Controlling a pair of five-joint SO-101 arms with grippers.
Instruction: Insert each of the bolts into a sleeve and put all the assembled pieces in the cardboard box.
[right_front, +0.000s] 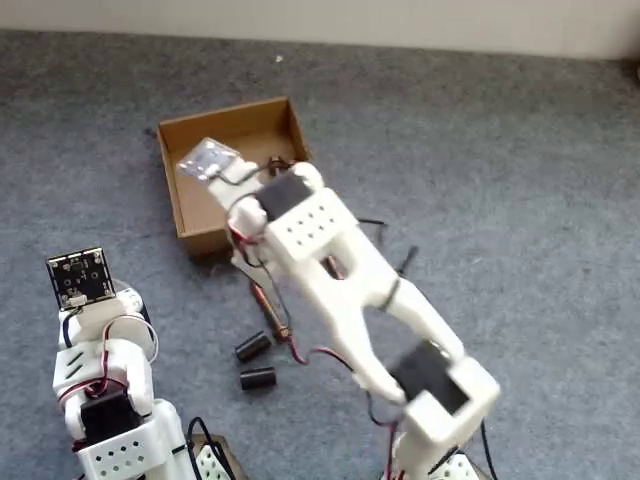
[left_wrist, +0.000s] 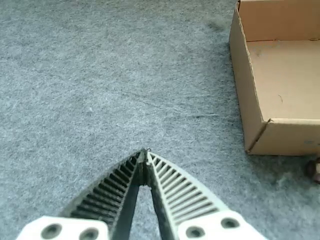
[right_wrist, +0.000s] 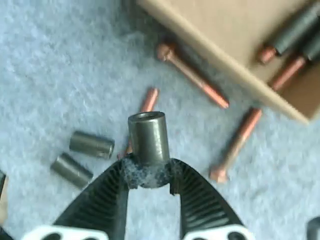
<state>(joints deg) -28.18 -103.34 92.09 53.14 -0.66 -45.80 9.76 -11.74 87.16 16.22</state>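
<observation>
My right gripper (right_wrist: 149, 172) is shut on a dark metal sleeve (right_wrist: 148, 137), held upright above the carpet just outside the cardboard box (right_wrist: 215, 47). Three copper bolts lie loose on the carpet below: one along the box wall (right_wrist: 192, 75), one beside it (right_wrist: 237, 142), and one partly behind the held sleeve (right_wrist: 148, 100). Two more sleeves (right_wrist: 91, 144) (right_wrist: 71, 170) lie side by side nearby, also seen as the two sleeves (right_front: 253, 347) (right_front: 258, 379). Assembled pieces (right_wrist: 292, 37) rest inside the box. My left gripper (left_wrist: 145, 156) is shut on nothing, over bare carpet some way from the box (left_wrist: 250, 100).
Grey carpet covers the whole floor. The box (right_front: 185, 215) stands at the upper left in the high view. The right arm (right_front: 340, 270) stretches from the bottom right to the box; the left arm (right_front: 100, 370) stands at the bottom left.
</observation>
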